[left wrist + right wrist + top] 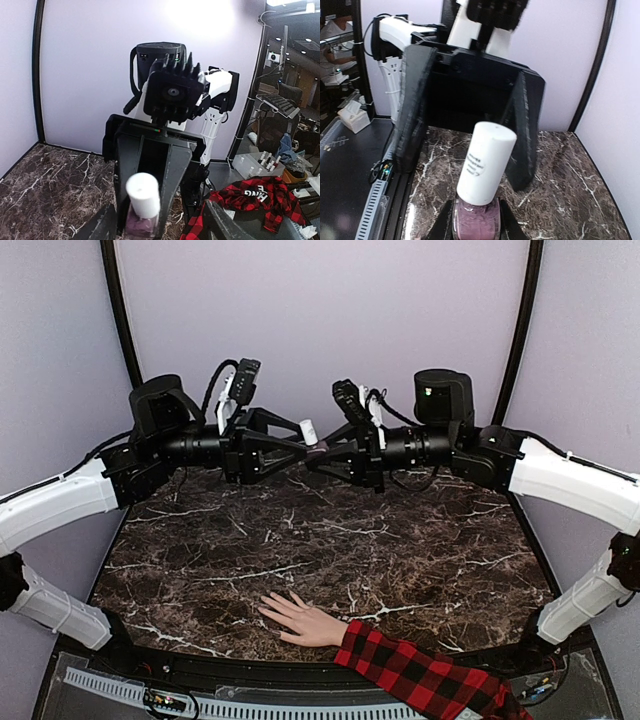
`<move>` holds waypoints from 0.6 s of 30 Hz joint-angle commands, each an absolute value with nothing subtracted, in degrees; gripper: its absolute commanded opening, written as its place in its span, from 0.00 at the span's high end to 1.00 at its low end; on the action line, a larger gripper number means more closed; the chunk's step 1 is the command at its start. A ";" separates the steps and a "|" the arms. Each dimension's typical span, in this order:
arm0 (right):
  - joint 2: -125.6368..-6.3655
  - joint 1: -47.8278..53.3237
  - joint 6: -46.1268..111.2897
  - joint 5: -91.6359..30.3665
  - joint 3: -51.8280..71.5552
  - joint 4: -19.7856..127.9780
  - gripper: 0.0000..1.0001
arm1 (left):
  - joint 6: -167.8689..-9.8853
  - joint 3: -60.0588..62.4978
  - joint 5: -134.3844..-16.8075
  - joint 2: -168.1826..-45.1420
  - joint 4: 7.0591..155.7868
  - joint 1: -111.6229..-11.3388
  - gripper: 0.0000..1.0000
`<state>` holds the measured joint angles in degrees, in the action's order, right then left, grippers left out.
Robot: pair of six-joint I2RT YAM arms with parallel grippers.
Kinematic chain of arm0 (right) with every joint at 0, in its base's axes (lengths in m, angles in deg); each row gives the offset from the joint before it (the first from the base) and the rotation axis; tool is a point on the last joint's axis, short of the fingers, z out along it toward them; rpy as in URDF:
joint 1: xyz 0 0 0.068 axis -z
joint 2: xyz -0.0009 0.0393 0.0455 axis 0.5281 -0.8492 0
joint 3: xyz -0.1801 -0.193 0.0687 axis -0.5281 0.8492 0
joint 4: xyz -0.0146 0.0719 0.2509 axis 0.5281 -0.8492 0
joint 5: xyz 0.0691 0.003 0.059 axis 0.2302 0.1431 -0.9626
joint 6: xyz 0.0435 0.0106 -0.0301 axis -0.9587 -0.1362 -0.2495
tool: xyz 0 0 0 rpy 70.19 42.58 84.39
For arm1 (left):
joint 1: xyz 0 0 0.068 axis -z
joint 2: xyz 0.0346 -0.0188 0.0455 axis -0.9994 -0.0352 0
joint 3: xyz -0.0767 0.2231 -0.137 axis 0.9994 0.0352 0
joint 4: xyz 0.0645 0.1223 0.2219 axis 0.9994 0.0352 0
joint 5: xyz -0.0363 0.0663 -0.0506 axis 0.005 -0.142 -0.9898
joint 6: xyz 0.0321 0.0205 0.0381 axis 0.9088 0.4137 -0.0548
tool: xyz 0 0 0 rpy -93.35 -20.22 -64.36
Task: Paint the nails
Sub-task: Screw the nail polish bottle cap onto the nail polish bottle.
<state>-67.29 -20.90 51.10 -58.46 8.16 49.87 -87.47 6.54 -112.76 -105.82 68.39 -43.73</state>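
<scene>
Nearest, nails on the plaid-sleeved hand rest at the front edge of the table, while farther back the left gripper gapes released around the white-capped polish bottle, the right gripper clenching its glass base.

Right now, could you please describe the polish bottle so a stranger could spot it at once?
Above the far side of the dark marble table, the left gripper and right gripper meet in mid-air. Between them is the polish bottle: small mauve glass under a tall white cap, pale against the black fingers.
</scene>
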 commanded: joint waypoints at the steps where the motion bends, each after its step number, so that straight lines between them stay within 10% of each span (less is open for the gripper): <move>1: -66.28 -21.20 50.45 -48.14 8.59 53.64 1.00 | -86.56 8.01 -106.89 -102.26 68.12 -43.97 0.39; 18: -68.02 -23.66 54.06 -44.50 7.68 50.41 1.00 | -91.63 4.39 -101.98 -105.24 68.26 -43.96 0.42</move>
